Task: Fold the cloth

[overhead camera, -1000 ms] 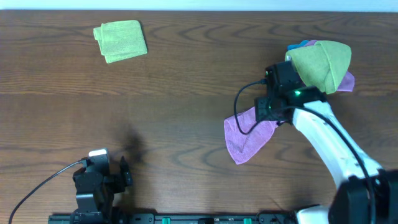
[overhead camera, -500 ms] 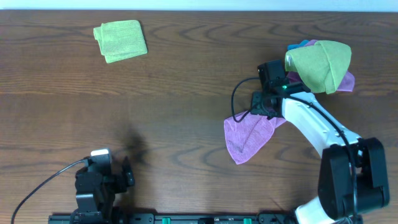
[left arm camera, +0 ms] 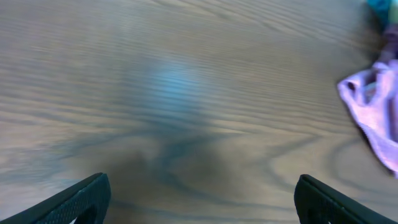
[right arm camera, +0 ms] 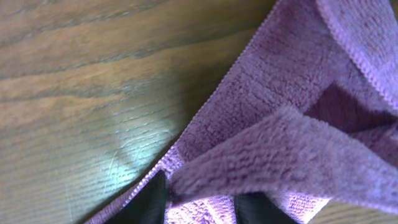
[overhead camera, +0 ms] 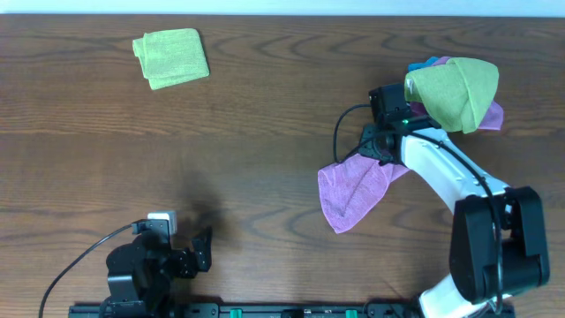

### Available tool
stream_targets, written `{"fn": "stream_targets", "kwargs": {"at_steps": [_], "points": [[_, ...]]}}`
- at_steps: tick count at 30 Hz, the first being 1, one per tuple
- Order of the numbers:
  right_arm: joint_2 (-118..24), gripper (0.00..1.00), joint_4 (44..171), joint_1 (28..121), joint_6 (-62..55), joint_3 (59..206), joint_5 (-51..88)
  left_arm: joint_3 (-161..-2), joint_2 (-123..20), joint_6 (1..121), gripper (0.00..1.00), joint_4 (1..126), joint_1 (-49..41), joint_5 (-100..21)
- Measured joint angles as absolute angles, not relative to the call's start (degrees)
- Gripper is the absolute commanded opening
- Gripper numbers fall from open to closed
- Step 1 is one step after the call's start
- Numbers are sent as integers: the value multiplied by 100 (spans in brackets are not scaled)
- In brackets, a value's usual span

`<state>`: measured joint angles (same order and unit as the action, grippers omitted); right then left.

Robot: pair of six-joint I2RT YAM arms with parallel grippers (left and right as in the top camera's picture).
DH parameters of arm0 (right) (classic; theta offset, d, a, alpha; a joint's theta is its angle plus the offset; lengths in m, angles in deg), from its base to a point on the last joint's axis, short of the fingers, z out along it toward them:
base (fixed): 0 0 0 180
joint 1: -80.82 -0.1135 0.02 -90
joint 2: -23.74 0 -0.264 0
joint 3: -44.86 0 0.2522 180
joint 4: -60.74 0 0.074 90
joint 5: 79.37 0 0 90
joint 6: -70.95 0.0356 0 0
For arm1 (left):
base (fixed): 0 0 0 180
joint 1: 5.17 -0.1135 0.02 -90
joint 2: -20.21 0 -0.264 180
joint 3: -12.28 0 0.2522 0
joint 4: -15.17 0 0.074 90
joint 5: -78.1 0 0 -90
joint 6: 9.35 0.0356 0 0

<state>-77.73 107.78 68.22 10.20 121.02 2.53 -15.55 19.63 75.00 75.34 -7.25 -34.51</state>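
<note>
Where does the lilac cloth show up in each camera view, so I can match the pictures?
Overhead: the cloth lies spread out right of centre.
Left wrist: a blurred part of it shows at the right edge.
Right wrist: it fills the right and lower part of the picture, close up.
Shared landmark: the dark wood-grain table, which the cloth lies on in all three views.

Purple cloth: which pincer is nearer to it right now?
Right. The right pincer is on the cloth at its far edge, its fingers still closing on it. The left pincer is open, far off by the table's near edge.
</note>
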Motion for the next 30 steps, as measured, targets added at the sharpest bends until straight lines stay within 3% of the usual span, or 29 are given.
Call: {"fn": "stream_targets", "kwargs": {"at_steps": [1, 10, 21, 30], "points": [[-7784, 1, 10773, 6827, 1058, 12102, 240, -1555, 1963, 7489, 95, 7530, -725, -3558], [-7557, 1, 11256, 6827, 1138, 12093, 214, -1850, 1631, 7454, 96, 7593, -725, -3851], [-5210, 1, 12797, 6827, 1154, 12082, 177, -4119, -1200, 7196, 96, 7547, -675, -4266], [-4534, 1, 14703, 6827, 1527, 12075, 48, -4652, -2859, 6495, 95, 7066, -386, -5093]]}}
